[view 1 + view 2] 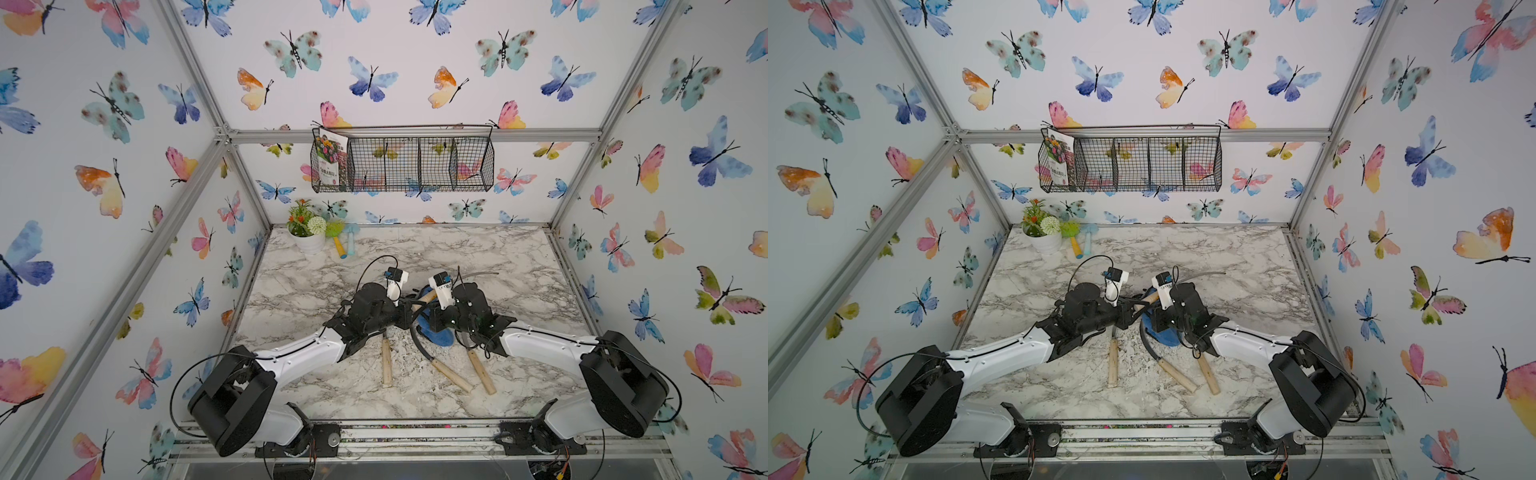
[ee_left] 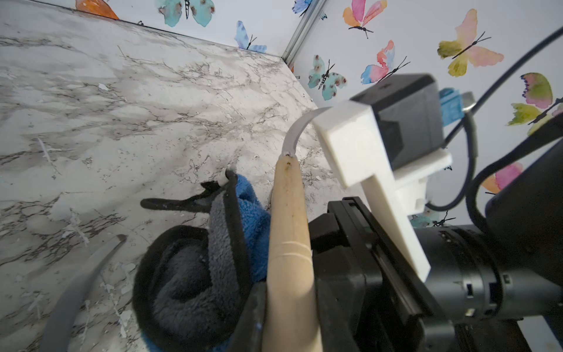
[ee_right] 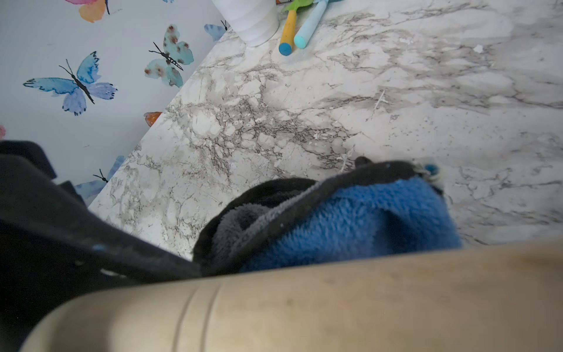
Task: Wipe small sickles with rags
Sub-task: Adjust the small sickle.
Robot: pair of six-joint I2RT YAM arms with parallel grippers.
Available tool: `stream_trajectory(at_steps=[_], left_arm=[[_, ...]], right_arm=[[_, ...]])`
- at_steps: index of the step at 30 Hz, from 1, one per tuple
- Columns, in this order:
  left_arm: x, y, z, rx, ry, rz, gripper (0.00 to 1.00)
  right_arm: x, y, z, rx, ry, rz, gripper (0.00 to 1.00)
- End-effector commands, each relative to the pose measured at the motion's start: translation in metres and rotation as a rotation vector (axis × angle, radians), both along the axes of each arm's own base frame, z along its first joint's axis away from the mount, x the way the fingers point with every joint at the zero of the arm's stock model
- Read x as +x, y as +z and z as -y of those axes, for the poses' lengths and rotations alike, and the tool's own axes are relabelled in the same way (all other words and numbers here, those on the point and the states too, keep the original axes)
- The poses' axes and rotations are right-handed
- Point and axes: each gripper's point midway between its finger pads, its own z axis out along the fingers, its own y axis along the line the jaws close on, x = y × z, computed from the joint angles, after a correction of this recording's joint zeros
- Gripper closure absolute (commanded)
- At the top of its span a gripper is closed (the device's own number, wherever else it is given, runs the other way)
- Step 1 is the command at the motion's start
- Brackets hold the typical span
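My left gripper [image 2: 289,307] is shut on the pale wooden handle of a small sickle [image 2: 289,231]. In both top views that sickle [image 1: 428,297] [image 1: 1150,297] is held at mid-table, and its grey blade [image 2: 294,134] curves off behind the right arm's camera mount. The blue fluffy rag [image 3: 350,225] [image 2: 253,219] is bunched right beside the handle, under my right gripper [image 1: 431,321], which is shut on it. In the right wrist view the handle [image 3: 335,304] hides those jaws. Three more small sickles [image 1: 387,365] [image 1: 451,375] [image 1: 482,372] lie on the marble nearer the front.
A white flower pot [image 1: 309,243] stands at the back left corner, with a yellow-handled [image 1: 340,250] and a light-blue-handled toy tool [image 1: 351,243] beside it. A wire basket [image 1: 436,164] hangs on the back wall. Another sickle's blade [image 2: 76,289] lies close to the rag.
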Motion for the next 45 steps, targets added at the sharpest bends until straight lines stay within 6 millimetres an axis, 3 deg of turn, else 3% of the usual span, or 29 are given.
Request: stream_trajectory(at_steps=[1,6,10,14,18,25,31,40,45], left_arm=[[-0.031,-0.032,0.019,0.037,-0.146,-0.116,1.00],[-0.032,-0.047,0.025,0.057,-0.155,-0.151,1.00],[-0.032,-0.036,0.016,0.044,-0.113,-0.120,1.00],[-0.034,-0.020,0.005,0.037,-0.086,-0.068,1.00],[-0.036,-0.018,0.000,0.033,-0.071,-0.075,1.00],[-0.041,-0.016,0.003,0.024,-0.102,-0.076,1.00],[-0.041,-0.032,0.011,0.043,-0.134,-0.125,1.00],[-0.038,-0.053,0.019,0.081,-0.151,-0.179,1.00],[-0.037,-0.059,0.021,0.094,-0.156,-0.195,1.00]], right_arm=[[0.008,0.062,-0.010,0.123,0.010,0.169,0.98],[0.022,0.051,0.005,0.074,-0.104,0.158,0.98],[0.035,0.042,0.017,0.071,-0.162,0.111,0.98],[0.041,0.048,0.025,0.063,-0.201,0.108,0.98],[0.051,0.054,0.030,0.059,-0.249,0.100,0.98],[0.067,0.080,0.015,0.087,-0.229,0.118,0.98],[0.074,0.099,-0.005,0.099,-0.156,0.124,0.98],[0.062,0.124,-0.018,0.120,-0.042,0.227,0.98],[0.049,0.124,-0.026,0.153,0.032,0.242,0.98]])
